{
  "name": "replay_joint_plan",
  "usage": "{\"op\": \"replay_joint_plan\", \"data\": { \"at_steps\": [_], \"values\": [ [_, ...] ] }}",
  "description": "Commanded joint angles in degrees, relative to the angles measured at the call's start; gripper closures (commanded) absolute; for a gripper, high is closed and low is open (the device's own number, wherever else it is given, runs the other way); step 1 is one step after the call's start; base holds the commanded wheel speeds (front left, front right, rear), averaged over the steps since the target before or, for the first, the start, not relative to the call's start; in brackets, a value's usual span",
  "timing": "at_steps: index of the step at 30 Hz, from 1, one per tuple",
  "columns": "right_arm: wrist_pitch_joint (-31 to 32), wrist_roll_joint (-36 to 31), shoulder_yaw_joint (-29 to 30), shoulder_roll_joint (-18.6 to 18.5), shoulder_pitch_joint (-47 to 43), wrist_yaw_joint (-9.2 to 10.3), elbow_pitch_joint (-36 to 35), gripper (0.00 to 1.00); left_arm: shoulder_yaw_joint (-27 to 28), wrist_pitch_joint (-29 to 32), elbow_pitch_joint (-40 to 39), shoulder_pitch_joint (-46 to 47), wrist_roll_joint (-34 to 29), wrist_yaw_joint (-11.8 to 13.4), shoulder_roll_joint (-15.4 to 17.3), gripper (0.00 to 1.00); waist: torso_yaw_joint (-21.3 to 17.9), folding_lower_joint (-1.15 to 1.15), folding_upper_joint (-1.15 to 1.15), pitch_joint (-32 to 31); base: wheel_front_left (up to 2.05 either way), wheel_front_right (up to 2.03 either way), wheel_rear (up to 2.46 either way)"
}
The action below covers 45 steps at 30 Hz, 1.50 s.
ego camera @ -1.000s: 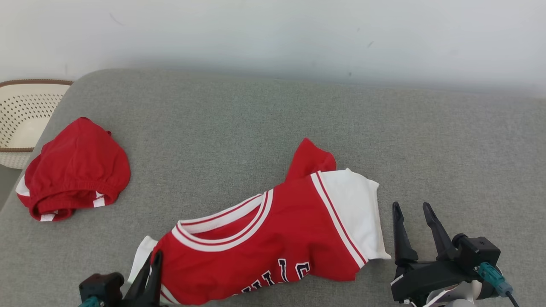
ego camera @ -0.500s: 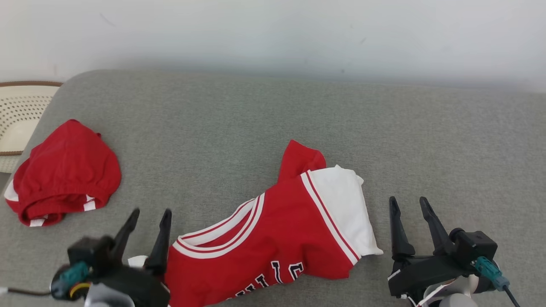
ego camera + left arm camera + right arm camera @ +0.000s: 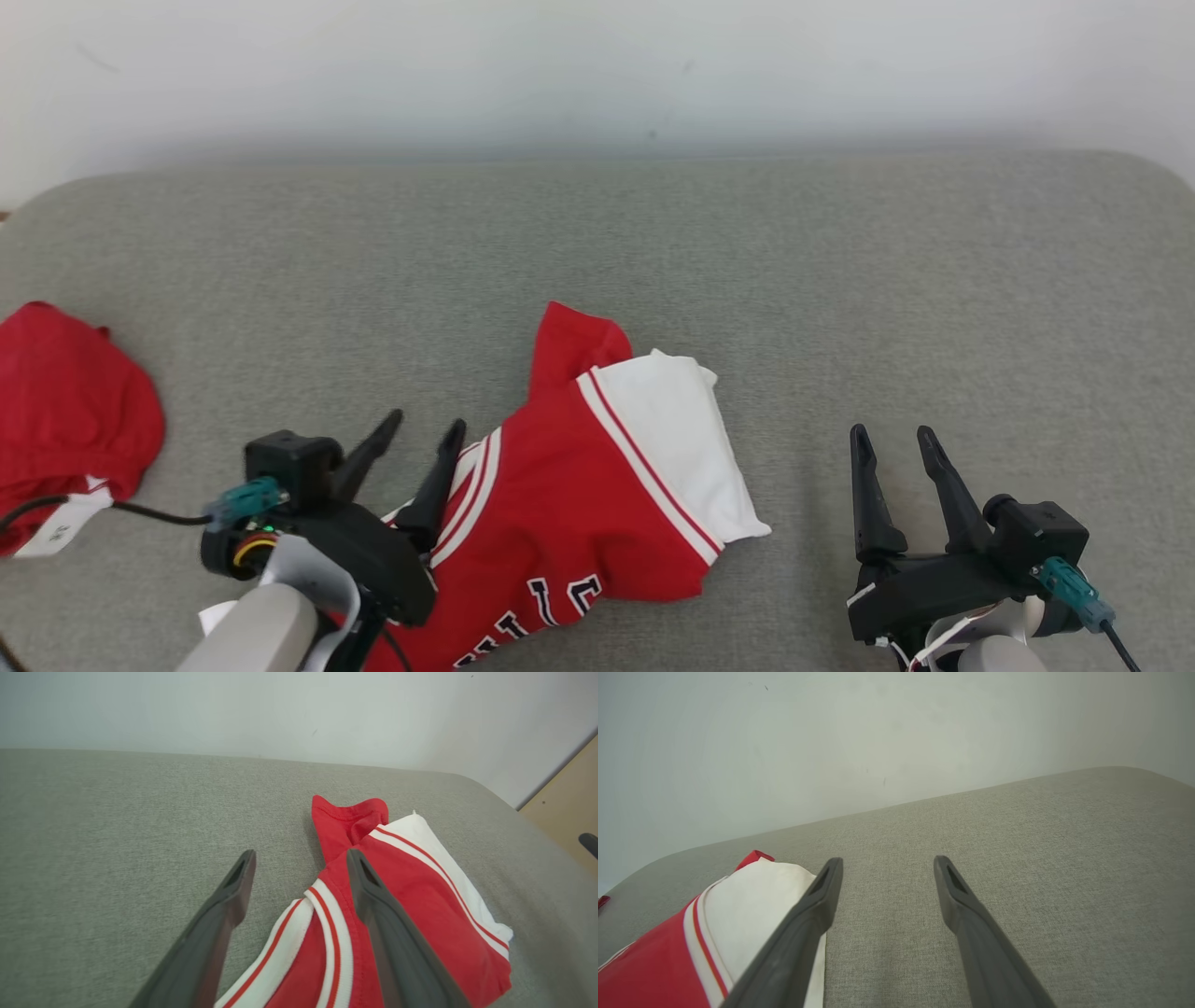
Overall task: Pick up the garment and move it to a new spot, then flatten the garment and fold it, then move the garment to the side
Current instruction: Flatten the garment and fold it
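The garment (image 3: 597, 485) is a red jersey with white sleeves, striped trim and dark lettering, lying crumpled on the grey cushion (image 3: 653, 261) near its front edge. My left gripper (image 3: 425, 429) is open just above the jersey's striped collar; in the left wrist view the garment (image 3: 397, 891) lies under the right finger (image 3: 373, 900), nothing held. My right gripper (image 3: 892, 443) is open over bare cushion just right of the white sleeve. In the right wrist view the white sleeve (image 3: 747, 905) lies beside the left finger (image 3: 817, 900).
A second red garment (image 3: 65, 420) with a white label lies bunched at the cushion's left edge. A pale wall (image 3: 597, 65) rises behind the cushion. Bare grey cushion stretches across the back and right. A wooden panel (image 3: 565, 793) stands past the cushion's far corner.
My left gripper let go of the jersey's collar edge, opened and rose over it. The camera turned right, so the basket left the picture. The right gripper stayed open and moved a little right, away from the white sleeve.
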<state>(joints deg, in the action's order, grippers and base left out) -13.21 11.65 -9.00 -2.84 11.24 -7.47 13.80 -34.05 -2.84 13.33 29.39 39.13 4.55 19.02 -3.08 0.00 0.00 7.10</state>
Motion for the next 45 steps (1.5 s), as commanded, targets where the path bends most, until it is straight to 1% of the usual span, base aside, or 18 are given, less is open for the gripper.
{"op": "replay_joint_plan", "data": {
  "at_steps": [1,8,14,16,17,18,21,25,27,31,34,37,38,40,42,44,45],
  "values": [
    [-0.43,-0.26,-0.01,-0.09,0.46,-0.05,0.05,0.00,-0.60,0.50,0.93,0.60,0.33,-0.53,-0.52,0.00,-1.85,0.00,0.00,0.89,0.00,0.00,0.00],
    [-0.62,-0.28,0.05,-0.08,0.95,-0.05,0.41,0.00,-3.52,3.14,7.10,2.63,0.56,-2.75,-2.64,0.00,-3.68,0.00,0.00,1.39,0.00,0.00,0.00],
    [-0.86,-0.25,-0.13,-0.09,0.78,-0.05,0.57,0.00,-4.84,4.76,11.95,3.90,0.57,-3.29,-3.77,0.00,-4.34,0.00,0.00,1.57,0.00,0.00,0.00],
    [-0.95,-0.21,-0.17,-0.08,0.78,-0.05,0.56,0.00,-4.91,4.48,12.92,3.96,0.98,-3.57,-4.10,0.62,-4.41,0.00,0.00,1.61,0.00,0.00,0.00],
    [-0.95,-0.21,-0.15,-0.08,0.75,-0.05,0.57,0.00,-4.93,4.29,13.37,4.15,1.05,-3.80,-4.11,0.96,-4.41,0.00,0.00,1.61,0.00,0.00,0.00],
    [-0.92,-0.22,-0.07,-0.08,0.72,-0.05,0.59,0.00,-4.99,4.13,13.74,4.32,1.06,-3.90,-4.14,1.00,-4.41,0.00,0.00,1.58,0.00,0.00,0.00],
    [-0.96,-0.28,0.02,-0.08,0.70,-0.05,0.65,0.00,-5.08,3.69,14.40,4.56,1.18,-4.30,-4.42,1.00,-4.36,0.00,0.00,1.45,0.00,0.00,0.00],
    [-0.90,-0.61,0.25,-0.08,0.40,-0.05,0.83,0.00,-4.74,1.24,14.99,5.37,0.70,-4.75,-4.66,1.00,-3.86,0.00,0.00,0.75,0.00,0.00,0.00],
    [-0.87,-0.73,0.39,-0.08,0.04,-0.05,0.98,0.00,-4.18,-0.57,14.24,6.08,0.22,-4.53,-4.66,1.00,-3.35,0.00,0.00,0.23,0.00,0.00,0.00],
    [-0.77,-0.40,0.24,-0.08,-0.52,-0.05,1.18,0.00,-2.03,-3.69,10.99,7.64,0.05,-3.76,-3.58,1.00,-2.17,0.00,0.00,-0.84,0.00,0.00,0.00],
    [-0.75,-0.06,-0.05,-0.08,-0.96,-0.05,1.18,0.00,0.11,-4.41,7.49,7.57,1.40,-2.95,-2.26,1.00,-1.34,0.00,0.00,-1.48,0.00,0.00,0.00],
    [-0.82,0.24,-0.17,-0.09,-1.25,-0.05,1.34,0.00,2.31,-4.24,3.95,5.96,3.17,-2.02,-0.21,1.00,-0.62,0.00,0.00,-1.88,0.00,0.00,0.00],
    [-0.86,0.33,-0.12,-0.09,-1.31,-0.05,1.35,0.00,3.37,-4.41,2.63,4.98,4.17,-1.88,0.10,1.00,-0.40,0.00,0.00,-2.00,0.00,0.00,0.00],
    [-0.90,0.49,-0.44,-0.09,-1.24,-0.05,1.45,0.00,5.52,-4.57,1.06,2.72,5.79,-1.00,1.74,1.00,-0.24,0.00,0.00,-2.08,0.00,0.00,0.00],
    [-0.95,0.73,-0.74,-0.09,-1.00,-0.05,1.54,0.00,7.46,-5.35,0.11,0.03,7.10,0.17,3.30,1.00,-0.27,0.00,0.00,-2.08,0.00,0.00,0.00],
    [-1.07,0.93,-0.92,-0.10,-0.84,-0.05,1.68,0.00,9.16,-6.45,-0.71,-3.18,8.33,1.02,3.93,1.00,-0.39,0.00,0.00,-2.00,0.00,0.00,0.00],
    [-1.06,1.03,-0.94,-0.11,-0.80,-0.05,1.70,0.00,9.73,-7.02,-0.94,-4.69,8.49,1.25,4.78,1.00,-0.49,0.00,0.00,-1.92,0.00,0.00,0.00]
  ]
}}
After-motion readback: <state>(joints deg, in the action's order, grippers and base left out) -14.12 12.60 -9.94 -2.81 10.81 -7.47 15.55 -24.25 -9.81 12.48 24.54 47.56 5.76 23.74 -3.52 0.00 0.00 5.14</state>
